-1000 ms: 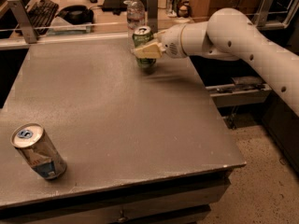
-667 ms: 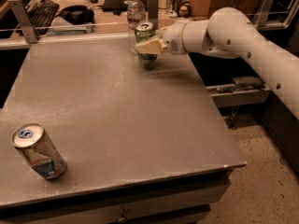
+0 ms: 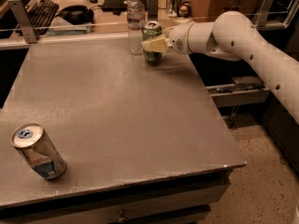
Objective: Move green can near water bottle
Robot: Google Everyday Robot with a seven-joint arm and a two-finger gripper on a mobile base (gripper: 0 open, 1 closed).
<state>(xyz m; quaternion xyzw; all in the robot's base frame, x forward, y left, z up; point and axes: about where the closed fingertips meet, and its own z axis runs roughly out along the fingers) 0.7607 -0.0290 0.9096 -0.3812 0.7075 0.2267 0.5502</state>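
Observation:
The green can [image 3: 152, 31] stands upright at the far edge of the grey table [image 3: 112, 111], with a silver top. My gripper [image 3: 155, 45] reaches in from the right and is opening around the can's body. The water bottle [image 3: 136, 23], clear with a white cap, stands just left of the can, a small gap between them. The white arm stretches from the right edge of the view to the can.
A silver-and-blue can [image 3: 38, 151] stands tilted near the table's front left. Behind the table runs a rail, with a desk holding a keyboard [image 3: 39, 9] and other items. To the right the table edge drops to the floor.
The gripper, with the green can, has shifted slightly toward the far edge and to the right. The silver-and-blue can has not moved.

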